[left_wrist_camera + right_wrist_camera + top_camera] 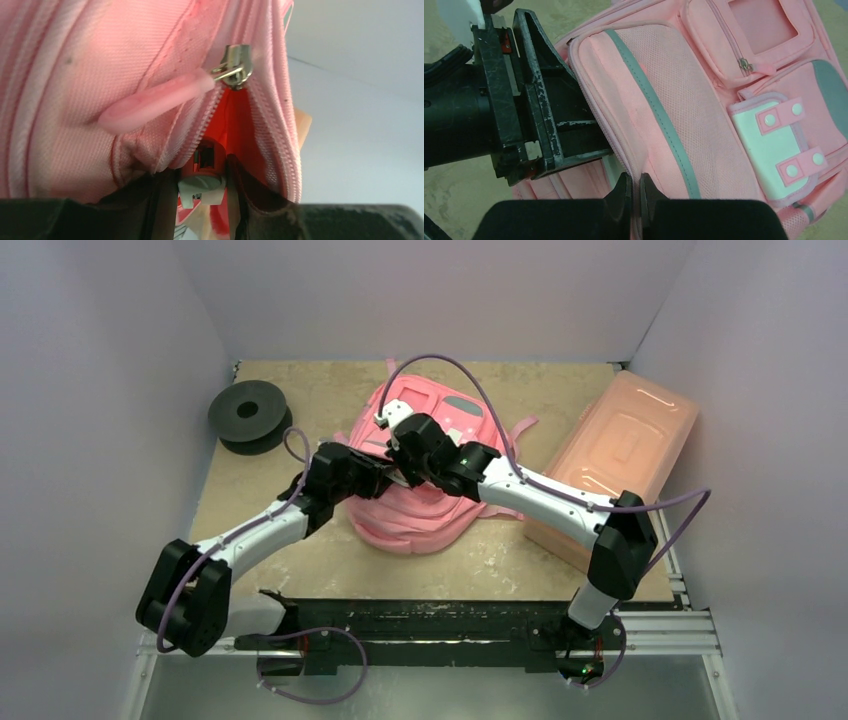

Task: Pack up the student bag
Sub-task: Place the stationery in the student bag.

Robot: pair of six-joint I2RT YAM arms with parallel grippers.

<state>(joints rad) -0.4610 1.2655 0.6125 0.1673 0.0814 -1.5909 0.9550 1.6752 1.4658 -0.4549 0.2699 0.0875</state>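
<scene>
The student bag [415,525], a pink backpack, lies in the middle of the table. In the left wrist view its main zipper [235,70] is partly open over an orange-red lining. My left gripper [200,175] is shut on a small white-and-red object [200,189] at the mouth of that opening. In the right wrist view my right gripper [635,192] is shut on the bag's pink zipper seam, beside the grey stripe [659,112] and white clasp patch [769,150]. From above, both grippers meet over the bag's middle, left [378,478] and right [398,462].
A black spool [248,415] sits at the back left of the table. A rigid salmon-pink plastic box [620,460] with a lid lies along the right edge. Walls close in the table on three sides.
</scene>
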